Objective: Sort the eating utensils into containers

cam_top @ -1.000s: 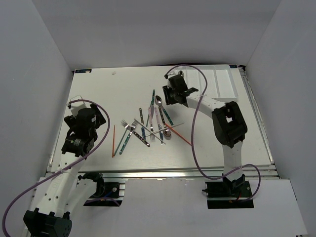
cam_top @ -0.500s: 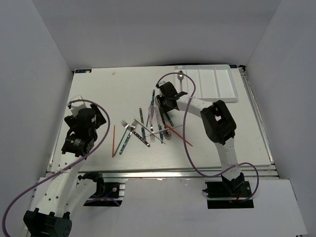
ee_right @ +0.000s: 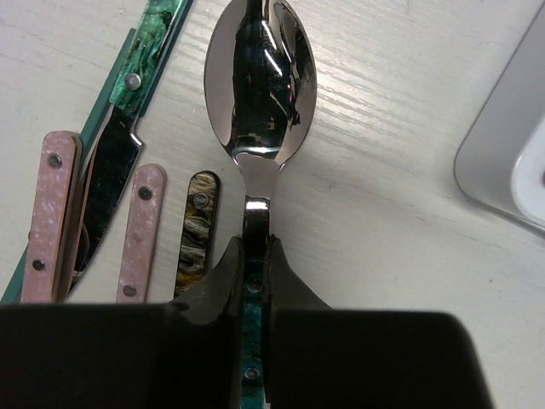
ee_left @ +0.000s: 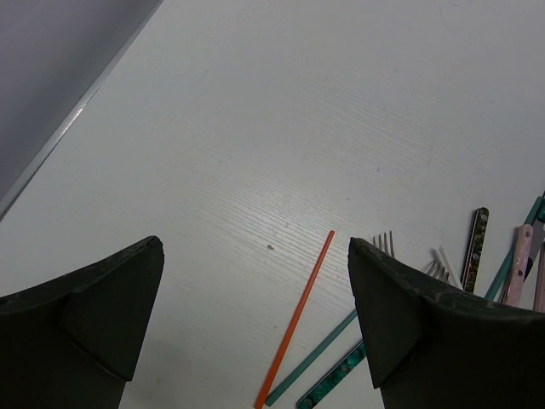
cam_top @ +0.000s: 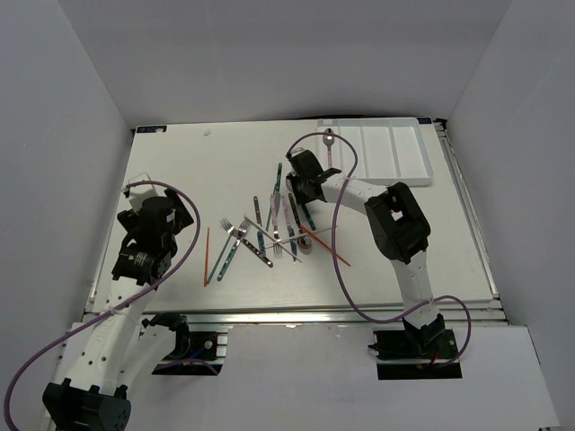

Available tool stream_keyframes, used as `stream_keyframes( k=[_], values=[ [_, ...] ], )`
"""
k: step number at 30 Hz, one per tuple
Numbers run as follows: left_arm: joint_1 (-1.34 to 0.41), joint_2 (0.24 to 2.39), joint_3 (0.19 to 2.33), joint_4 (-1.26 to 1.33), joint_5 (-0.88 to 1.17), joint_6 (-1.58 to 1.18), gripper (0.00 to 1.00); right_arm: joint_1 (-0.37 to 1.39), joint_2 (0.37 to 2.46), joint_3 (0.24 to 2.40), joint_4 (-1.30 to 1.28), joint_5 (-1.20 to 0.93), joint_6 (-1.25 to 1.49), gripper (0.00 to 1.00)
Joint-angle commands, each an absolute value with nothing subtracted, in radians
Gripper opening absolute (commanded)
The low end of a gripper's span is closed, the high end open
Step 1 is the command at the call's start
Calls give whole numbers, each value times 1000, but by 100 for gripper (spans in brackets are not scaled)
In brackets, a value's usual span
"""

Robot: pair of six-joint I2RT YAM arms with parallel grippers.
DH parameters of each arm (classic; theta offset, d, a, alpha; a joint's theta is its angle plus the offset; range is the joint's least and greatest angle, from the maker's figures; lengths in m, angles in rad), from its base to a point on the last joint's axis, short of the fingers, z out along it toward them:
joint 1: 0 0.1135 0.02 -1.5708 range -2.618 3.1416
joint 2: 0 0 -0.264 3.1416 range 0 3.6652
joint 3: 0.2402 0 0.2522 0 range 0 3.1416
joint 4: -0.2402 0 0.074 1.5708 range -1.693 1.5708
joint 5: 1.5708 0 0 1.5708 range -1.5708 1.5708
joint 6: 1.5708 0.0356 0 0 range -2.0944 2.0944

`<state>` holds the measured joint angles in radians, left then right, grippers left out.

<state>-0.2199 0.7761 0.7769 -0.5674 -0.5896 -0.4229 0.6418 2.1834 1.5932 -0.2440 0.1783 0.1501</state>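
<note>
My right gripper (ee_right: 254,256) is shut on the teal handle of a silver spoon (ee_right: 260,81), whose bowl points away from it, low over the table. In the top view the right gripper (cam_top: 295,184) is at the far end of the utensil pile (cam_top: 274,229) of forks, knives, pink and teal handles and chopsticks. The white tray (cam_top: 395,148) lies at the far right, with one spoon (cam_top: 330,141) at its left end. My left gripper (ee_left: 255,324) is open and empty, left of the pile (cam_top: 162,220). An orange chopstick (ee_left: 298,319) lies between its fingers' line of sight.
Beside the held spoon lie two pink handles (ee_right: 51,213), a brown one (ee_right: 196,226) and a green one (ee_right: 149,51). The tray's rounded corner (ee_right: 511,145) shows at the right. Fork tines (ee_left: 383,243) and a teal stick (ee_left: 315,366) lie by the orange chopstick. White walls enclose the table.
My right gripper has moved from the tray's left end down to the pile and is now shut on the spoon's handle. A spoon now shows in the tray. The left arm has not moved.
</note>
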Motion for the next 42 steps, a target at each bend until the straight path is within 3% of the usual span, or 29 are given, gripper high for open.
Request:
stream_keyframes(
  k=[1, 15, 27, 36, 42],
  values=[
    [-224, 764, 775, -555, -581, -417, 98, 644, 2165, 1617, -299, 270, 172, 0],
    [-224, 773, 775, -554, -580, -417, 98, 592, 2120, 1799, -327, 339, 189, 0],
    [-224, 782, 776, -552, -569, -413, 98, 437, 2374, 2216, -266, 316, 169, 0],
    [-224, 784, 775, -554, -575, -413, 98, 376, 2479, 2286, -159, 325, 129, 0],
    [-224, 790, 776, -551, -569, -413, 98, 370, 2421, 2116, -110, 291, 138, 0]
  ],
)
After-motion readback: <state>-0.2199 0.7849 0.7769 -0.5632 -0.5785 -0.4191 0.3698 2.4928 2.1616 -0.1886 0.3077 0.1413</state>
